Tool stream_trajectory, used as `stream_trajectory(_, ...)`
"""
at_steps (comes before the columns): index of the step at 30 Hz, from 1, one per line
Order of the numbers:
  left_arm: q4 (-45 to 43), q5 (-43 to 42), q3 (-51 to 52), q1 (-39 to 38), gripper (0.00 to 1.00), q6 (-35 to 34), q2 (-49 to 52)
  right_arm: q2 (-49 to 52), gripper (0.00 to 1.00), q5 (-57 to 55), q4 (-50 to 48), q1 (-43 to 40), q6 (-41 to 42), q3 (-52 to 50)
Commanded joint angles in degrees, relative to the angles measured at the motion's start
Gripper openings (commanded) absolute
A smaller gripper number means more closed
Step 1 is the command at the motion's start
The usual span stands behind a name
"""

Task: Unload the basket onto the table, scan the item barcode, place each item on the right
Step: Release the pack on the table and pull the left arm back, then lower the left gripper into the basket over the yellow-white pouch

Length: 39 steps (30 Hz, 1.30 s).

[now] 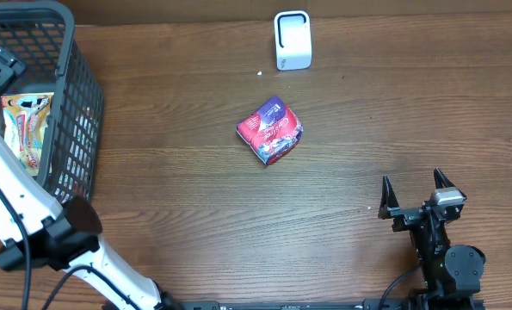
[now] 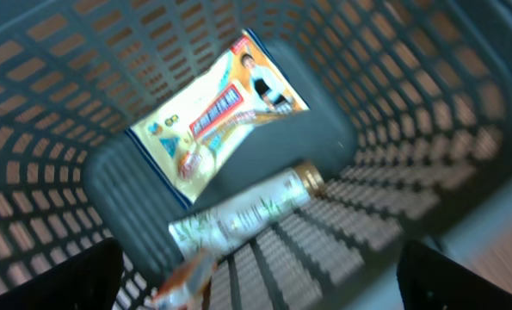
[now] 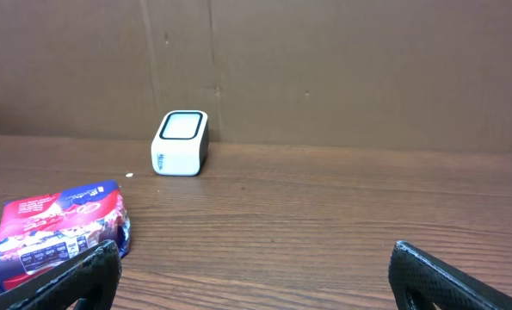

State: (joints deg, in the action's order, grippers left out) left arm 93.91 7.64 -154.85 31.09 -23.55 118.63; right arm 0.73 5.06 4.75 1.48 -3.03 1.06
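A white barcode scanner (image 1: 292, 40) (image 3: 181, 142) stands at the table's back edge. A red and purple packet (image 1: 270, 130) (image 3: 58, 228) lies mid-table, in front of the scanner. My left gripper (image 2: 260, 288) is open and hangs above the grey basket (image 1: 79, 86). Below it lie a yellow packet (image 2: 217, 112) (image 1: 27, 129), a white and green tube (image 2: 238, 215) and a blurred orange item (image 2: 187, 275), which shows near the left finger. Nothing is gripped. My right gripper (image 1: 412, 182) (image 3: 256, 280) is open and empty, low over the table at the front right, facing the scanner.
The basket's mesh walls (image 2: 428, 103) are below my left gripper. My white left arm (image 1: 15, 198) runs from the front edge up along the basket's side. Bare wood lies between the red packet and my right gripper.
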Motion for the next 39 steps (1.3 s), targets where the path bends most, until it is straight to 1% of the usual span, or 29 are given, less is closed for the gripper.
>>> stream_trajectory(1, -1.77, 3.63, 0.31, 1.62, 0.95, -0.37, 4.00, -0.57, 1.00, -0.52, -0.22, -0.48, -0.02, -0.59)
stream_trajectory(3, -3.37, 3.93, 0.31, 2.12, 0.95, 1.20, 5.68, -0.57, 1.00, -0.52, -0.22, -0.48, -0.02, -0.59)
stream_trajectory(6, -5.51, 3.85, 0.31, 2.38, 0.96, 5.66, 8.41, -0.57, 1.00, -0.52, -0.22, -0.48, -0.02, -0.59)
stream_trajectory(11, -4.66, 1.73, 0.31, 1.97, 0.98, 9.92, 14.29, -0.57, 1.00, -0.52, -0.22, -0.48, -0.02, -0.59)
stream_trajectory(17, -4.17, 1.73, 0.31, 1.60, 0.96, 10.88, 18.75, -0.57, 1.00, -0.52, -0.22, -0.48, -0.02, -0.59)
stream_trajectory(19, -4.17, 1.77, 0.31, 1.29, 0.92, 11.96, 19.71, -0.57, 1.00, -0.52, -0.22, -0.48, -0.02, -0.59)
stream_trajectory(21, -4.13, 1.97, 0.31, 0.94, 0.82, 13.38, 20.55, -0.57, 1.00, -0.52, -0.22, -0.48, -0.02, -0.59)
stream_trajectory(22, -4.13, 2.03, 0.31, 0.76, 0.80, 13.77, 20.92, -0.57, 1.00, -0.52, -0.22, -0.48, -0.02, -0.59)
stream_trajectory(25, -4.44, 2.47, 0.33, 0.66, 0.83, 13.99, 22.14, -0.57, 1.00, -0.52, -0.22, -0.48, -0.02, -0.59)
stream_trajectory(30, -4.87, 6.54, 0.48, 0.66, 0.84, 13.92, 24.76, -0.57, 1.00, -0.50, -0.22, -0.48, -0.02, -0.59)
stream_trajectory(39, -7.69, 7.96, 0.57, 0.66, 0.88, 13.97, 28.46, -0.57, 1.00, -0.52, -0.22, -0.48, -0.02, -0.59)
